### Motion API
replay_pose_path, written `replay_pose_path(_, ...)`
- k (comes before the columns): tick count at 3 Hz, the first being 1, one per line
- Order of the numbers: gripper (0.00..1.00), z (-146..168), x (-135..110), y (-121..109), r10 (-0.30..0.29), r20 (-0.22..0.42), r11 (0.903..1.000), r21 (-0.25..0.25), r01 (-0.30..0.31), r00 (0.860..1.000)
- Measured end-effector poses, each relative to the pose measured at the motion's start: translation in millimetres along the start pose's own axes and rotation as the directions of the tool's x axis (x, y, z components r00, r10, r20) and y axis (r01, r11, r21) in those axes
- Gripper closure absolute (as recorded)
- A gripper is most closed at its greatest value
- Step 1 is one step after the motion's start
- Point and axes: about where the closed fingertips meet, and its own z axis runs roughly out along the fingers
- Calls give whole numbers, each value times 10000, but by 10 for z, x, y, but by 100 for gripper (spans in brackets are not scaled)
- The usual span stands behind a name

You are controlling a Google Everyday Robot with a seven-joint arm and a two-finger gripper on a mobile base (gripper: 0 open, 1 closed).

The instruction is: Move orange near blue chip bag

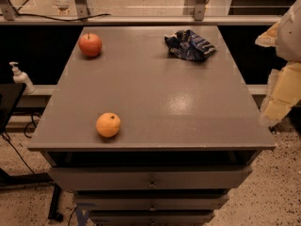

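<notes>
The orange (108,125) sits on the grey cabinet top (155,88) near its front left edge. The blue chip bag (189,44), crumpled with white markings, lies at the back right of the top. My gripper (278,98) hangs at the right edge of the view, beside and off the cabinet's right side, far from the orange and holding nothing that I can see.
A red apple (90,44) with a stem stands at the back left of the top. A white pump bottle (20,77) stands on a ledge to the left. Drawers (150,180) run down the cabinet front. Cables lie on the floor at left.
</notes>
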Motion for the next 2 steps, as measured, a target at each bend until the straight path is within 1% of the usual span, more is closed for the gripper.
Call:
replay_pose_path(1,0,0,0,0,0,0,10000,0,0,10000)
replay_pose_path(2,0,60,-77,53,15,431,10000,-25,-14,9991)
